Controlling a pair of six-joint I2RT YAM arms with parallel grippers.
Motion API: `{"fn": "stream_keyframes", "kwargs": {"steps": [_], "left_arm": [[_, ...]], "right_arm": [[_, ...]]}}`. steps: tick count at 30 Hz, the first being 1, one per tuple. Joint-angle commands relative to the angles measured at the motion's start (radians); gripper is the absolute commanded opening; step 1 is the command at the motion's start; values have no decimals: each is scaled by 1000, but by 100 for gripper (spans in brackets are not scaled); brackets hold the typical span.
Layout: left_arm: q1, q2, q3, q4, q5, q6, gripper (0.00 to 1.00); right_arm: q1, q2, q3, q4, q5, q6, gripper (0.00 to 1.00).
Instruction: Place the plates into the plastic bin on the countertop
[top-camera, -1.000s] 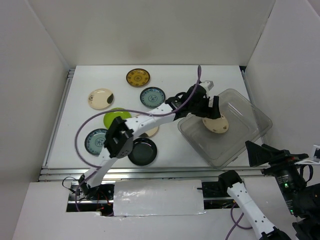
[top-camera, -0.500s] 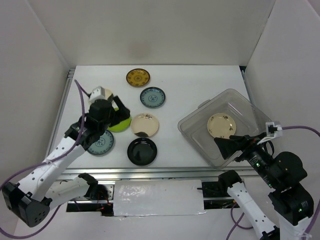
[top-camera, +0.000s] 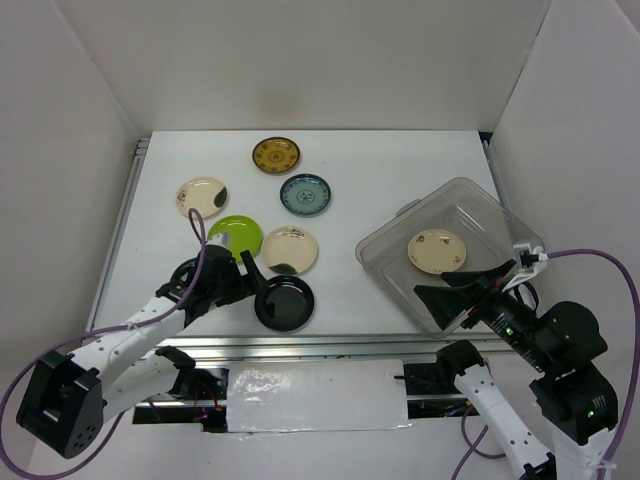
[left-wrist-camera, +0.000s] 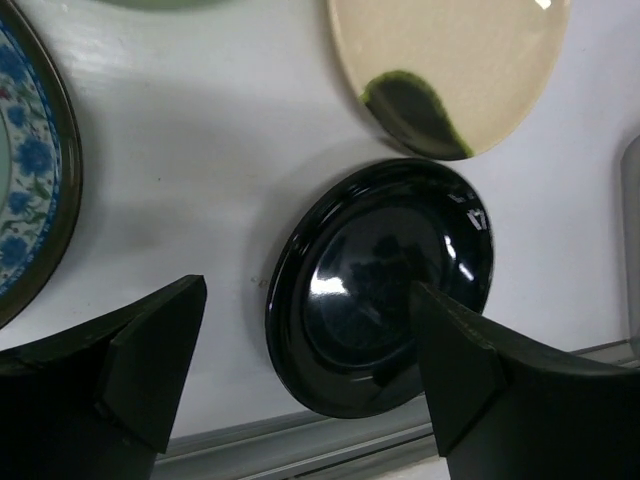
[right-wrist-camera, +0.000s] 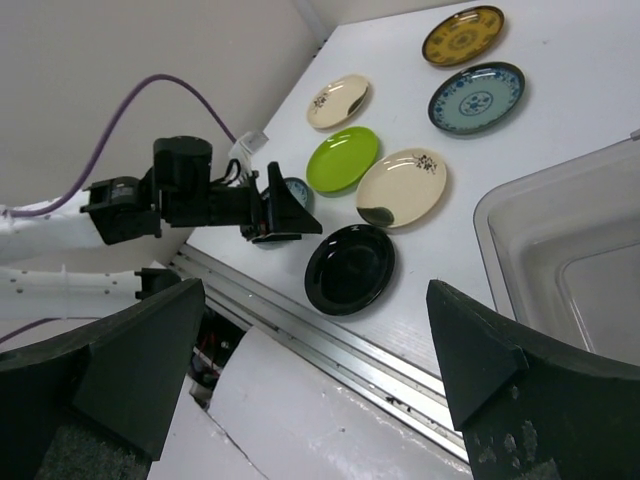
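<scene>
Top external: the left pincer (top-camera: 248, 272), released, has swung back from the bin (top-camera: 395, 265), one cream plate (top-camera: 436, 250) left inside, to the black plate (top-camera: 284, 302) at the bench's (top-camera: 400, 160) near edge. Left wrist: jaws wide either side of it, likely next. Right wrist: right pincer (right-wrist-camera: 315, 365) released, idle.

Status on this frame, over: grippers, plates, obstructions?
Left gripper open, empty, low at black plate. Right gripper open, empty, near bin. One cream plate in bin. Nothing in the way.
</scene>
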Motion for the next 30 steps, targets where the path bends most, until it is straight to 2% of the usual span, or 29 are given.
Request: {"fn": "stream_keyframes", "kwargs": {"steps": [1,5,8,10,14,15,17,19,20,21,22,25,28,30], "left_arm": [[-7,31,-46,141,63,-8,93],[-3,88,-70,171,69,-15,88],[-1,103,-98,209,77,-20,78],[2,110,-112,226,84,-21,59],[7,96,-136,266,106,-24,46],[8,94,-151,273,110,-26,38],[10,75,-161,281,118,-30,36],[10,61,-165,263,109,-27,29],[8,39,-164,251,104,-26,23],[5,25,-156,205,101,-26,3],[2,4,-148,176,101,-26,0],[-24,-118,-104,45,109,-29,0],[-70,-318,-11,-82,114,-30,0],[-101,-370,89,-127,94,-34,0]], "right_arm": [[4,-4,-3,73,-44,-21,100],[2,2,-19,86,-69,-14,100],[5,2,-23,93,-72,-10,100],[2,2,-20,96,-70,-7,100],[4,5,-14,89,-64,-10,100],[2,5,-12,89,-63,-11,100],[4,8,-12,86,-60,-11,100],[2,8,-11,86,-58,-7,100],[2,8,-6,86,-57,-8,100],[2,8,-5,84,-55,-8,100],[1,10,-2,77,-52,-11,100],[2,10,17,63,-34,-14,100],[1,16,64,32,5,-24,100],[1,25,96,5,79,-28,100]]}}
